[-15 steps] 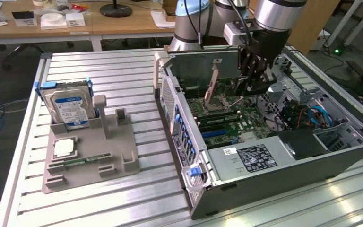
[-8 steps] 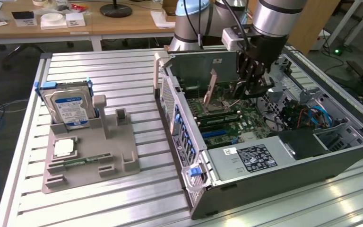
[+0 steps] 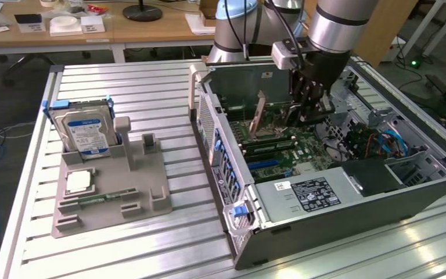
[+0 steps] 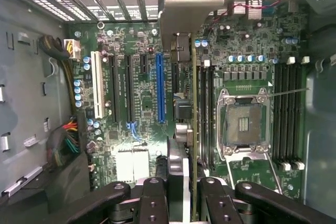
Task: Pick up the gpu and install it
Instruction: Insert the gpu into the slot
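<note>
The gpu point(image 4: 192, 129) hangs on edge inside the open computer case point(image 3: 409, 195). Its thin brownish-green board is edge-on to the wrist camera and its metal end bracket point(image 4: 184, 9) points at the case's rear slot openings. My gripper point(image 4: 181, 203) is shut on the card's near end, with one black finger point(image 4: 152, 198) on each side. The card hovers over the motherboard point(image 4: 131, 77), between the blue slot point(image 4: 160, 87) and the black memory slots. In the exterior view the gripper point(image 3: 306, 113) reaches down into the case, and the gpu point(image 3: 259, 113) shows as a brown strip beside it.
An empty processor socket point(image 4: 244, 124) lies beside the card. On the exterior view's left, a grey fixture point(image 3: 111, 186) holds a silver hard drive point(image 3: 87, 131), a chip point(image 3: 79, 181) and a green memory stick point(image 3: 99, 197). A labelled power supply point(image 3: 308, 195) fills the case's near corner.
</note>
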Controlling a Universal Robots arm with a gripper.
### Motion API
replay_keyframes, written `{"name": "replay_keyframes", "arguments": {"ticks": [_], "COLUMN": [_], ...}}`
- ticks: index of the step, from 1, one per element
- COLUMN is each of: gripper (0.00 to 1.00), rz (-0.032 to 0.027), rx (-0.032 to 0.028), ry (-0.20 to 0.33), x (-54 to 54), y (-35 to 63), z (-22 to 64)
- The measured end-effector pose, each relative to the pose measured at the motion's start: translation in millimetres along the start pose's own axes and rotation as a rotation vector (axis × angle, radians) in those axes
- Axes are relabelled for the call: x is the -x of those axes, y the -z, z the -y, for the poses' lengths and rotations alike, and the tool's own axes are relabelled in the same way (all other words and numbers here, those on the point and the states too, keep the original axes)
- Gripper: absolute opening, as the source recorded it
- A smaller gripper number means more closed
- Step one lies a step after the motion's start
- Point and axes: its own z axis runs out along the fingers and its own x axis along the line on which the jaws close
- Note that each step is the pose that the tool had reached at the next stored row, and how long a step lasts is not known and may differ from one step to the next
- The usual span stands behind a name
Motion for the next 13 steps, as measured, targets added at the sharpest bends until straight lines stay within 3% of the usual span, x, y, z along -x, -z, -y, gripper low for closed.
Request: {"name": "replay_keyframes", "arguments": {"ticks": [7, 13], "gripper": [0.28, 0.28], "rz": [-0.0009, -0.0036], "rx": [0.001, 0.0113], "ry": [0.008, 0.009], "x": [-1.5, -1.9], "y": [-11.2, -16.5], "z": [-1.3, -3.7]}}
